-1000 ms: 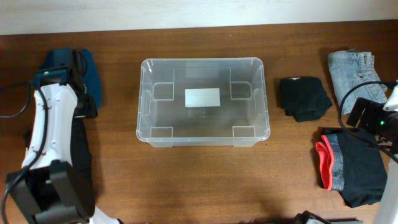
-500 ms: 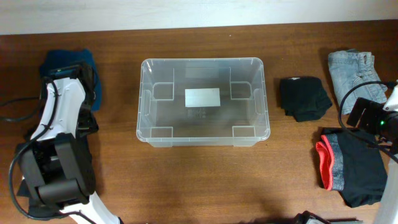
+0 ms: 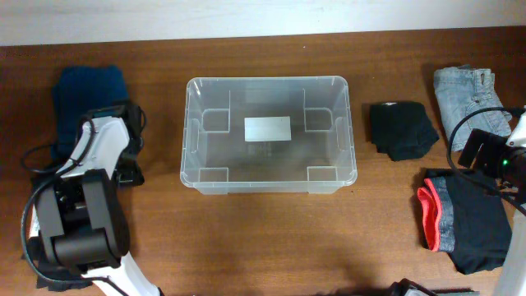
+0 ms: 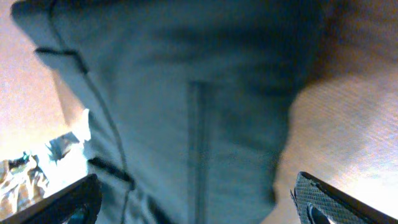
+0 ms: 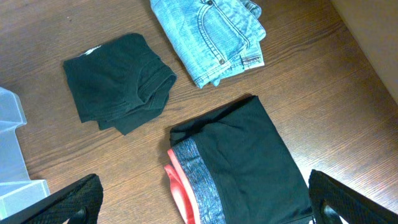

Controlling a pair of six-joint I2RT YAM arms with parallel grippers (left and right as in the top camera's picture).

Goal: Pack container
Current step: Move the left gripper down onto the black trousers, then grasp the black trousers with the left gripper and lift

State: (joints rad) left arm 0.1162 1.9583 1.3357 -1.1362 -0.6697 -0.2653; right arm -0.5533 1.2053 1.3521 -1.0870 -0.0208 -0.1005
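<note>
Container (image 3: 246, 160), clear and empty, is shown on the desk (image 3: 271, 238) to the right of the left pincer (image 4: 199, 202), judged central so that either arm reaches it. The left pincer is held spread, wrist pitched down, with a blue garment (image 4: 186, 93) close beneath, apparently for grasping. The right pincer (image 5: 205, 202), also spread, is poised over black shorts (image 5: 242, 162).
</note>
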